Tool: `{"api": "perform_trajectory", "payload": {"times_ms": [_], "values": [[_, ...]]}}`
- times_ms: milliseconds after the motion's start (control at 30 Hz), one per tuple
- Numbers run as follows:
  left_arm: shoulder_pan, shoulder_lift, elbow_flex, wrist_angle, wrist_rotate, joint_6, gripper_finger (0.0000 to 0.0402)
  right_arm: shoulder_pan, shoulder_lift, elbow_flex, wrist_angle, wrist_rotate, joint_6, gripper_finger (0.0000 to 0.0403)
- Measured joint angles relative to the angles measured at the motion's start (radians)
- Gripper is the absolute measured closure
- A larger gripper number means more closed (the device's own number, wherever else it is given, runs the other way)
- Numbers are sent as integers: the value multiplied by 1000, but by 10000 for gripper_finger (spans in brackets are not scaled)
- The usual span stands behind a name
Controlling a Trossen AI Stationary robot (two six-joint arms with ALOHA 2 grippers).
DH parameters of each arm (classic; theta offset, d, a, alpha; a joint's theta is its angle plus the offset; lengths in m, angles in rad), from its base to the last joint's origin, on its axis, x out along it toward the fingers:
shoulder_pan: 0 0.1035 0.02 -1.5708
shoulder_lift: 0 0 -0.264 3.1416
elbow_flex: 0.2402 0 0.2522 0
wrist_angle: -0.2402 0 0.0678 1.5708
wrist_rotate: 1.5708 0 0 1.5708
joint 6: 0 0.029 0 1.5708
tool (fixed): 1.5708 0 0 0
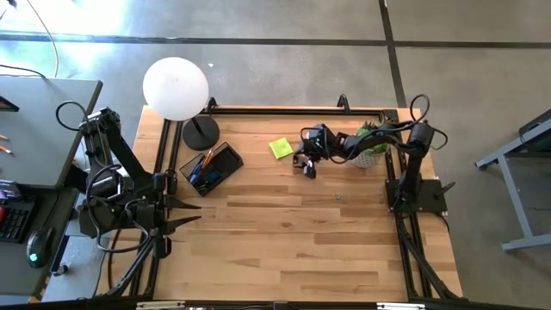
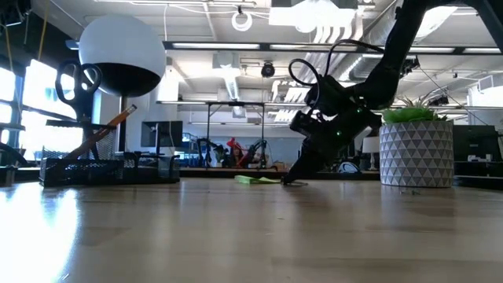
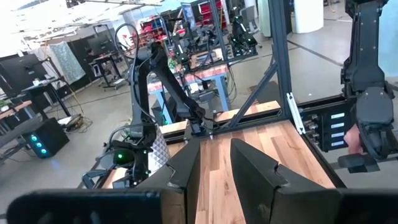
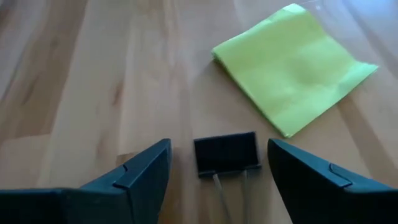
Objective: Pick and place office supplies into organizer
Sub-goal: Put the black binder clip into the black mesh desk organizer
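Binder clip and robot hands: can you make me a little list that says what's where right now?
binder clip: flat on the table, between the right gripper's open fingers, not yet gripped
right gripper: low over the clip
sticky-note pad: just beyond the clip, apart from it
organizer: near the lamp base, pens and pencils inside
left gripper: waiting at the table's left edge

In the right wrist view the binder clip's (image 4: 226,154) wire handles run off the edge at 6 o'clock. In the organizer (image 1: 229,170), the contents include pens and pencils.
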Motion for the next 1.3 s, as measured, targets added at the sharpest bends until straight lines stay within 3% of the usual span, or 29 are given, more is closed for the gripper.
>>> {"api": "perform_trajectory", "payload": {"times_ms": [500, 967, 1133, 1300], "values": [[0, 10, 0, -46, -4, -88, 323, 21, -13, 0, -78, 7, 1, 163], [0, 14, 0, -48, -28, -88, 323, 71, -29, -3, -83, 27, 12, 279], [0, 14, 0, -49, -34, -61, 323, 109, -97, -10, -89, -28, 72, 277], [0, 14, 0, -49, -27, -63, 323, 205, -148, -5, 32, -11, 92, 266]]}}
